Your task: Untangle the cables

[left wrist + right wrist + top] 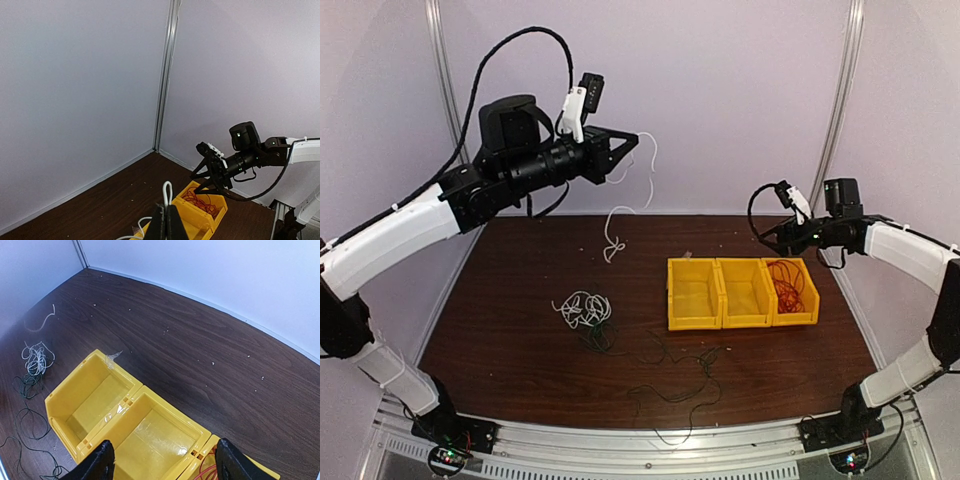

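From the top camera, I see my left gripper (628,148) raised in the upper left. It is clenched on a white cable (617,215) that hangs toward the table (520,260). A white tangle (582,308) and black wires (672,385) lie at lower centre. At right, my right gripper (770,237) hangs released over three yellow bins (695,322), and a red cable (786,284) lies in the rightmost.

Left wrist view: the fingers (159,227) pinch the white loop at bottom centre.

Right wrist view: the fingers (100,460) stand spread and empty above the bins.
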Robot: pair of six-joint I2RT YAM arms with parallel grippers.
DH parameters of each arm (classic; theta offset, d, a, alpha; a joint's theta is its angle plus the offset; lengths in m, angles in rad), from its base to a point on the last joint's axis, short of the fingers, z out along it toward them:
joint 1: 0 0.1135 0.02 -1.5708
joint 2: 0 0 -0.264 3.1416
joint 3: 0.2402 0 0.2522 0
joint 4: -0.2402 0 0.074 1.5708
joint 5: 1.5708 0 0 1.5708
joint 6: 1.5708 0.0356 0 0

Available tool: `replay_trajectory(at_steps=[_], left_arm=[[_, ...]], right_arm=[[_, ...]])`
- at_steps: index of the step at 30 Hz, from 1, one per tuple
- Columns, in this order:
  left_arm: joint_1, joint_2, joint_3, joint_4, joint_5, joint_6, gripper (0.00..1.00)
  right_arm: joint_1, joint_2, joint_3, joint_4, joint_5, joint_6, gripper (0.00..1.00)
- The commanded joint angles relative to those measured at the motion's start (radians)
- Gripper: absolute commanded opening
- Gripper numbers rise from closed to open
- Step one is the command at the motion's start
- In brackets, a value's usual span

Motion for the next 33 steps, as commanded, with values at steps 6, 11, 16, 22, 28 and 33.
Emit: replay_trajectory(at_steps=[6, 11, 16, 22, 28, 33], left_arm=[[-0.004, 0.054, 0.007, 0.117, 0.042, -0.036, 0.00], [-0.006, 0.066, 0.000, 0.148, 0.072, -0.068, 0.00], [-0.016, 0.099, -0.012, 0.181, 0.084, -0.088, 0.00], [-0.017, 0.175, -0.054, 0.205, 0.032, -0.126, 0.00], [-0.017, 0.286, -0.074, 0.243, 0.084, -0.167, 0.00], [-0.017, 0.340, -0.081, 0.286, 0.128, -0.204, 0.00]], right_arm=[[0.001, -0.024, -0.041, 0.036, -0.047, 0.010, 0.70], [0.001, -0.020, -0.046, 0.037, -0.051, 0.006, 0.70], [0.001, -0.011, -0.046, 0.035, -0.058, 0.003, 0.70], [0.001, -0.010, -0.045, 0.029, -0.062, -0.003, 0.70], [0.001, -0.010, -0.046, 0.029, -0.062, -0.005, 0.70], [0.001, -0.006, -0.045, 0.026, -0.066, -0.008, 0.70]])
